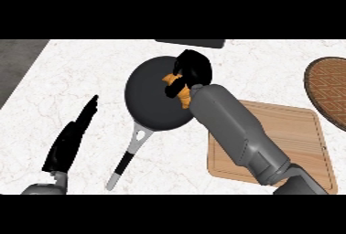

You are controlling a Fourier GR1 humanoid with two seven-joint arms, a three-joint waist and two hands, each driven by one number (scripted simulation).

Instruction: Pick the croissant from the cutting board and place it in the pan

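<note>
A dark round pan (152, 98) with a long grey and black handle lies on the white counter. Over its right side hangs my right hand (192, 68), fingers curled round the orange croissant (177, 89), which shows only in part beneath the hand. The wooden cutting board (297, 137) lies right of the pan with nothing on it, partly covered by my right forearm. My left hand (71, 139) rests open at the lower left, fingers straight and pointing up, apart from the pan.
A brown round woven mat or plate (331, 87) sits at the right edge. A dark object (192, 43) lies at the counter's far edge. The counter's left edge runs diagonally at the upper left.
</note>
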